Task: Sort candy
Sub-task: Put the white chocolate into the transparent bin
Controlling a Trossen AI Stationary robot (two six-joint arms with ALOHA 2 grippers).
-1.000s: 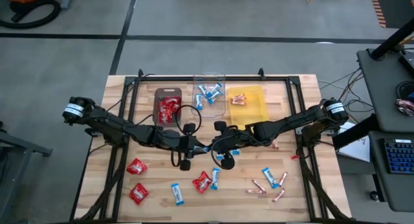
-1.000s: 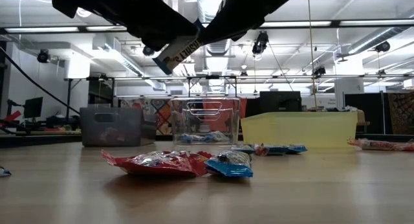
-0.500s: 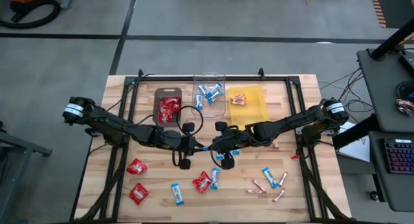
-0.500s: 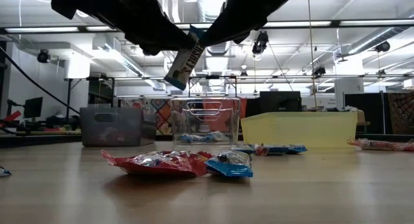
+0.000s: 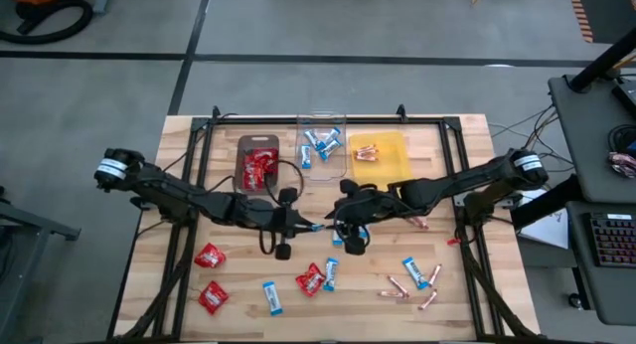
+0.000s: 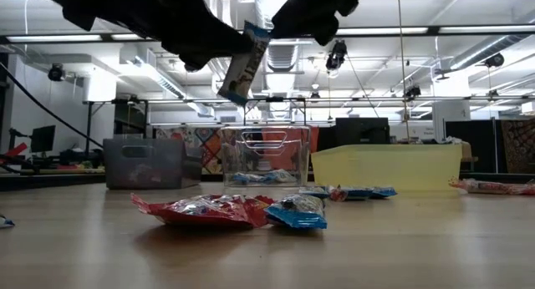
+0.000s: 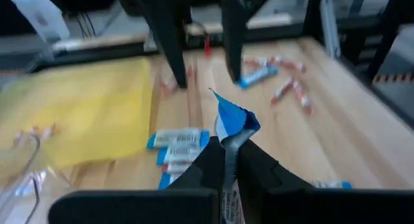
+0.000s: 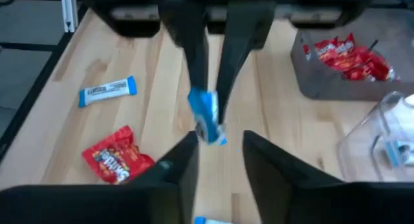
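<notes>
Wooden slats of the table [image 5: 179, 284] carry loose candy below both grippers. Clamped between the pressed-together fingers of the left gripper [image 5: 310, 227] is one blue-and-white bar [image 6: 244, 63], held aloft, tilted near upright. Facing it just beside, the right gripper [image 5: 334, 227] stands spread, its fingers apart from the bar. On the table lie three red packets [image 5: 210, 256], several blue bars and several copper sticks [image 5: 397, 286].

Left tool [image 5: 316, 228] pinched closed mid-table; right tool [image 5: 334, 228] parted, facing it.
</notes>
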